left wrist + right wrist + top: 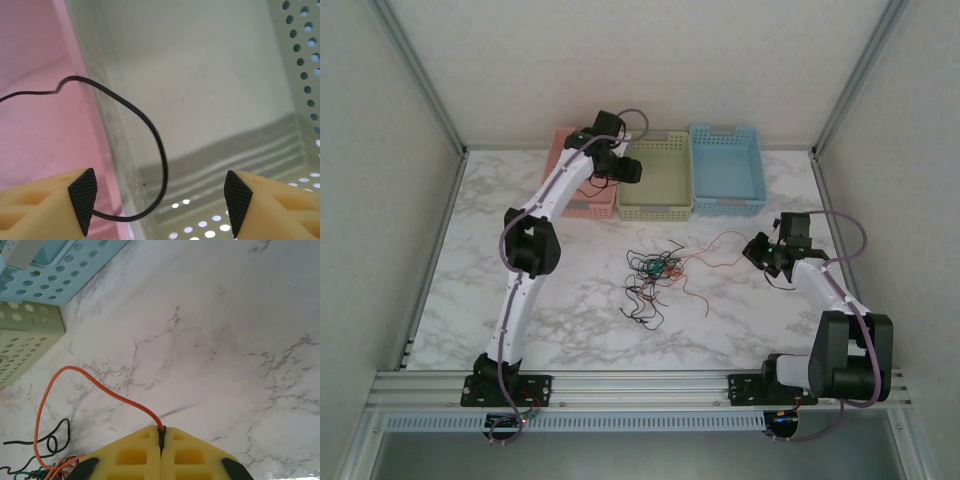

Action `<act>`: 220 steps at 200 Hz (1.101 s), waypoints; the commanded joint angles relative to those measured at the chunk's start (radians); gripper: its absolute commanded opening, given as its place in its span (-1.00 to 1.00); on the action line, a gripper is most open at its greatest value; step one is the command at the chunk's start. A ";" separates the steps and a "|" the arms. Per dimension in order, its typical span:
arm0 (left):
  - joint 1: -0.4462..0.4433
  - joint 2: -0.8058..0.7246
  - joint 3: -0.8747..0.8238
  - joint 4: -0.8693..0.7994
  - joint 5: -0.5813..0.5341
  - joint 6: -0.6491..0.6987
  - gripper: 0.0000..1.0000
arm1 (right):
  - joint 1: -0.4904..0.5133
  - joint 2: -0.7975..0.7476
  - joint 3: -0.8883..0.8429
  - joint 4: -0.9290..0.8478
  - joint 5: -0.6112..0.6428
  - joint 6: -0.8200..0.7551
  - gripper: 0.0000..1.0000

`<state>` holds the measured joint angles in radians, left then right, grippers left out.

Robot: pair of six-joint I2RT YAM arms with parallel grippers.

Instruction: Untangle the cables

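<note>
Marble worktop (740,320) with three baskets along its far edge: pink basket (592,208) left, green basket (665,210) middle, blue basket (730,208) right. Over the pink and green ones, left gripper (160,200) spread wide, a black cable (150,125) looping between its pads and across the shared basket walls; toward the right edge, right gripper (161,432) pressed together, pinching an orange cable (95,382). Mid-worktop, tangle of cables (655,275), black, orange and green, on the near side of the green basket.

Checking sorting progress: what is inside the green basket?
One black cable loops from the pink basket over the green basket wall; its visible floor is otherwise bare. The open left gripper covers the rest.
</note>
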<state>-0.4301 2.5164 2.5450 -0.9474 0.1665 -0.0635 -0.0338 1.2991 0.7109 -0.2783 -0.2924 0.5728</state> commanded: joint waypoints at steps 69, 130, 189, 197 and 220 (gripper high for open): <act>0.047 0.021 0.034 -0.023 -0.148 -0.020 0.04 | 0.005 0.010 0.009 -0.015 -0.007 -0.007 -1.00; 0.106 0.045 0.034 -0.037 -0.140 -0.068 0.04 | 0.006 0.009 0.010 -0.015 -0.008 -0.007 -1.00; 0.107 -0.014 0.031 -0.034 -0.131 -0.101 0.03 | 0.006 0.005 0.008 -0.016 -0.010 -0.007 -1.00; 0.106 -0.040 0.024 -0.034 -0.121 -0.108 0.01 | 0.005 0.005 0.008 -0.015 -0.011 -0.006 -1.00; 0.093 -0.202 -0.105 0.030 -0.091 -0.134 0.02 | 0.008 -0.013 0.005 0.010 -0.061 -0.008 -1.00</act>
<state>-0.3252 2.5214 2.5313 -0.9489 0.0338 -0.1528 -0.0338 1.2999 0.7109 -0.2802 -0.2974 0.5724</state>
